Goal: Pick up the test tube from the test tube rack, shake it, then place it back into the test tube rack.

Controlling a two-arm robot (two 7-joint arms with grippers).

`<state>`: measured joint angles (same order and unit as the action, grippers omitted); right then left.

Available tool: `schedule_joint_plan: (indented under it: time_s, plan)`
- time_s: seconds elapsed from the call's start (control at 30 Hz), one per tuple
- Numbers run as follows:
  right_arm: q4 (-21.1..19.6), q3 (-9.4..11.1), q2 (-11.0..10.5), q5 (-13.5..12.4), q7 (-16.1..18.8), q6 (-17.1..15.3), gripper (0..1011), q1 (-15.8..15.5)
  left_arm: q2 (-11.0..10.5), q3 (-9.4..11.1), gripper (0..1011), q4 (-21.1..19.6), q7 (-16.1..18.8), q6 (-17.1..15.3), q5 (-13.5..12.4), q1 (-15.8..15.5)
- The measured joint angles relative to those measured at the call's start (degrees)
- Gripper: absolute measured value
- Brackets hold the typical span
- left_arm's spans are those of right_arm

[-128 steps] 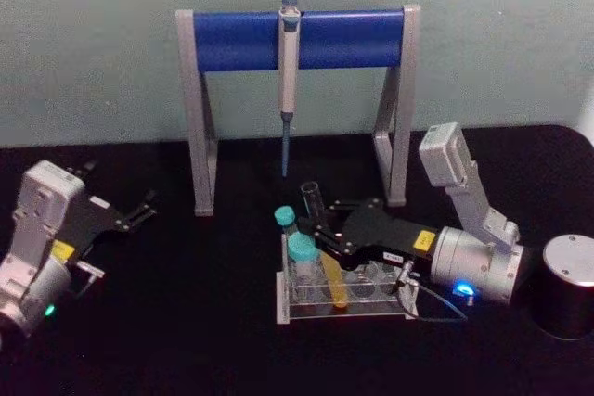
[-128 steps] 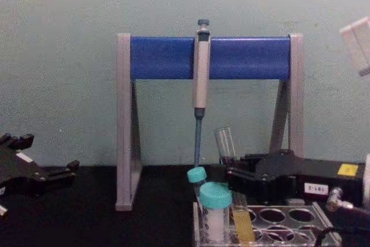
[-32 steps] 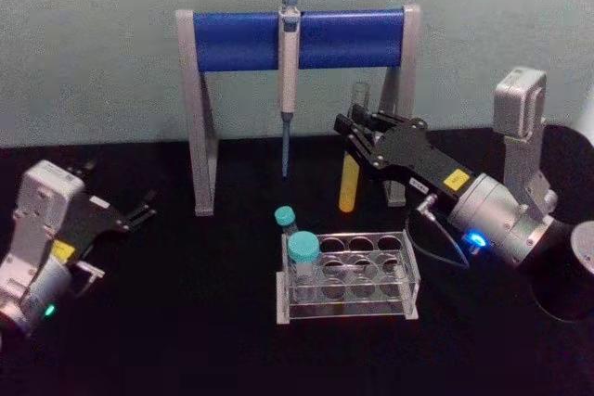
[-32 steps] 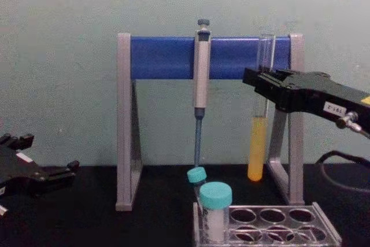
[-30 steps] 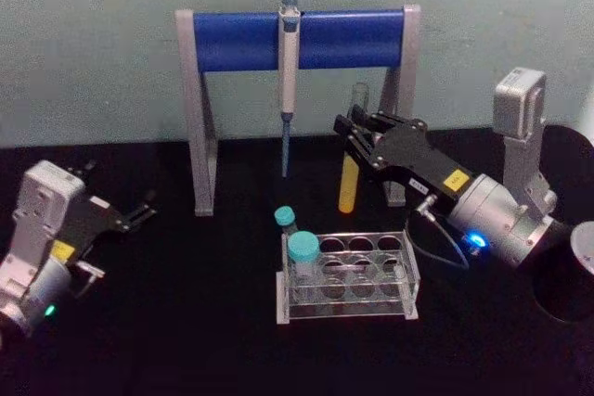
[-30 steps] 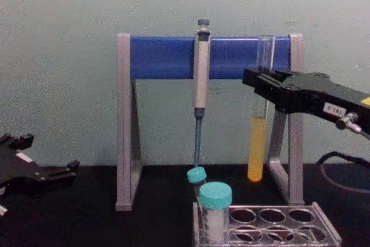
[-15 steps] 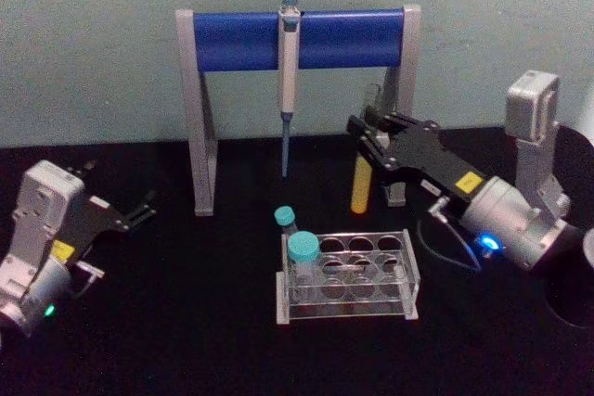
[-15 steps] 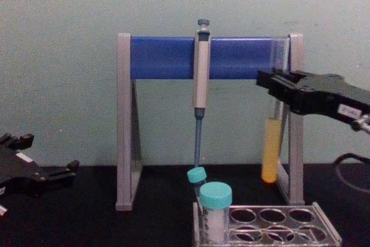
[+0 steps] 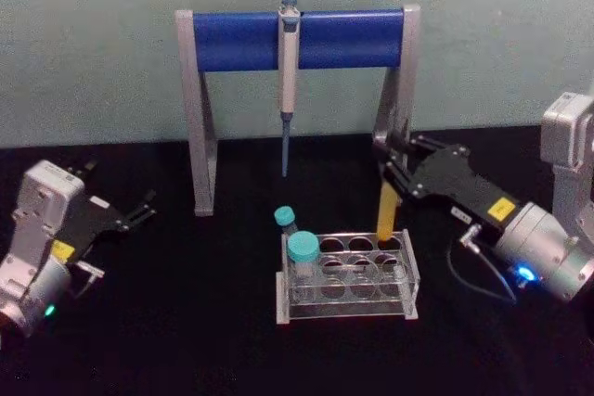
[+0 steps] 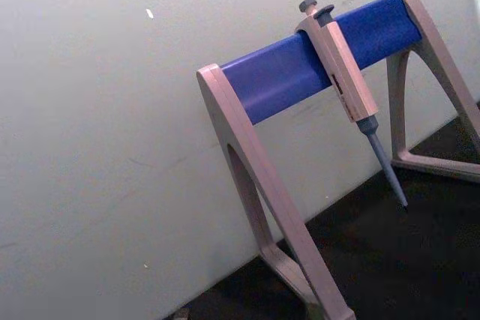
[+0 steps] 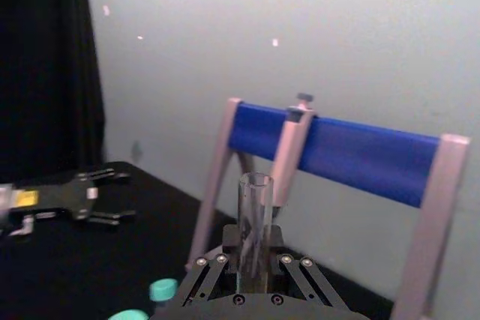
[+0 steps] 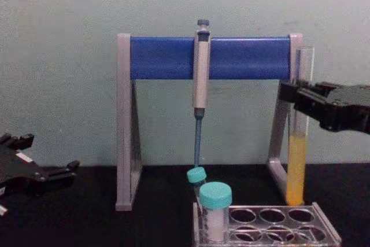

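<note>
While the left gripper (image 9: pixel 141 210) sits parked at the left of the bench (image 9: pixel 186 322) with its fingers apart, the test tube rack (image 9: pixel 345 313) is mid-bench with two teal-capped tubes (image 9: pixel 302 249) at its left end. Just over its far right corner hangs the test tube (image 12: pixel 296 169), upright. It's clear glass up top with yellow liquid in the lower part, and the right gripper (image 9: pixel 390 170) has its fingers clamped on it above the liquid.

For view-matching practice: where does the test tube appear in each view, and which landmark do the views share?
Head: test tube right of centre, in the right gripper, by the rack's back right.
Chest: test tube far right, before the stand's leg.
Right wrist: test tube upright in the right gripper.
Left wrist: faces the stand.
Shared: the blue bar.
</note>
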<state>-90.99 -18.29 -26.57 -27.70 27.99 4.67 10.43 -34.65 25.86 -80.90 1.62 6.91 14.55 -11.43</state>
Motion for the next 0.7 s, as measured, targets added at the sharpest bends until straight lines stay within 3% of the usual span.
schedule_joint_plan:
  time_s: [0.17, 0.37, 0.7]
  plan:
    - [-0.65, -1.39, -0.04, -0.95, 1.87, -0.37, 225, -0.11, 0.00, 0.00, 1001, 0.00, 0.00, 0.00, 0.00, 0.00]
    - [2.07, -3.54, 1.68, -1.56, 3.44, 0.49, 225, 2.49, 0.00, 0.00, 1001, 0.00, 0.00, 0.00, 0.00, 0.00]
    - [7.10, -4.28, 4.46, -0.43, 1.80, 2.39, 224, 6.49, 0.00, 0.00, 1001, 0.00, 0.00, 0.00, 0.00, 0.00]
